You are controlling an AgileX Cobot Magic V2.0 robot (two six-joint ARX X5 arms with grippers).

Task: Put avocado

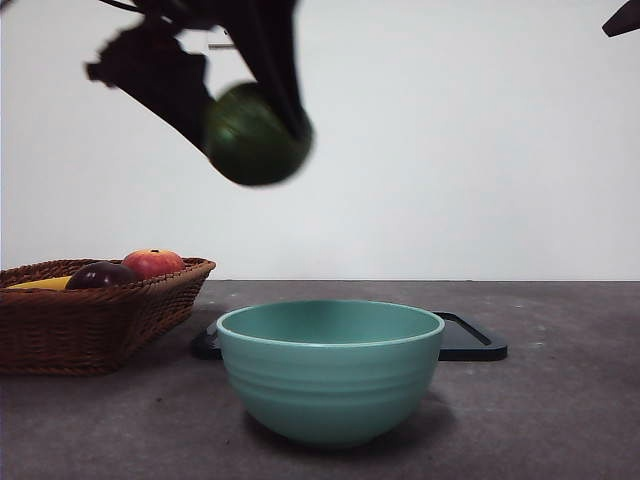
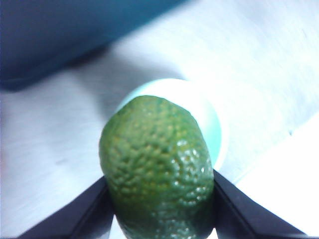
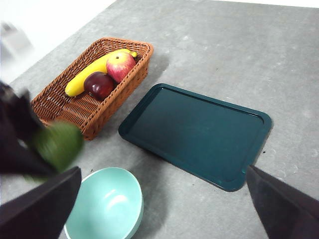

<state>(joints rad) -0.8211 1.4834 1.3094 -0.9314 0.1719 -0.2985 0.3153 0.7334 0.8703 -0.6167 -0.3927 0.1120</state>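
The avocado [image 1: 258, 135], dark green and pebbly, hangs high in the air with my left gripper [image 1: 250, 120] shut on it. It is above and slightly left of the mint green bowl [image 1: 330, 370]. In the left wrist view the avocado [image 2: 159, 169] fills the space between the two black jaws, and the bowl [image 2: 217, 127] shows right behind it. The right wrist view catches the avocado [image 3: 59, 144], blurred, over the table beside the bowl [image 3: 107, 206]. My right gripper [image 3: 162, 172] is open, holds nothing and hovers high above the table.
A wicker basket [image 1: 100, 325] at the left holds a banana [image 3: 94, 69], a red apple [image 3: 121, 64] and a dark purple fruit [image 3: 99, 84]. A dark teal tray [image 3: 194, 132] lies behind the bowl. The right arm shows as a black tip [image 1: 622, 18].
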